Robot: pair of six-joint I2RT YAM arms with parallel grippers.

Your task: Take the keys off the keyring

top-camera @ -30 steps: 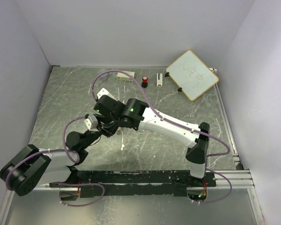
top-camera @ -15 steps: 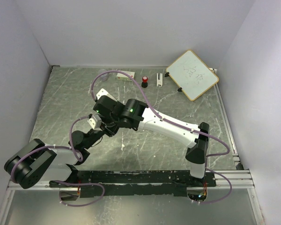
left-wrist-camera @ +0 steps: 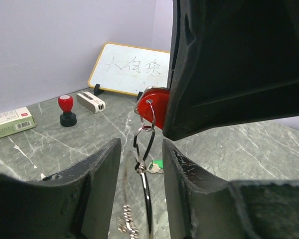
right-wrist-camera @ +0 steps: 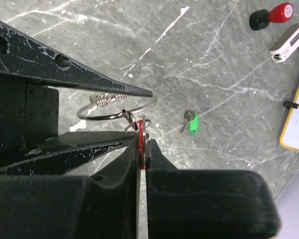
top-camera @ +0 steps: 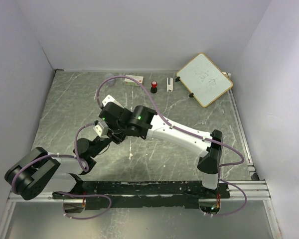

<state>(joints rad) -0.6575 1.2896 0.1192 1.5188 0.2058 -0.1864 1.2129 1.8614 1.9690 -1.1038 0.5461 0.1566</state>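
Left gripper fingers stand apart either side of the keyring, contact not discernible; the ring links to the red key, its head pinched tight in the right gripper; the green key lies detached on the table further right.

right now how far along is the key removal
Done: the green key lies loose on the table, off the keyring. In hand: the right claw is shut on the red key, which is not yet off the ring. The ring runs between the left claw's fingers, though its grip is unclear. Left: freeing the red key.
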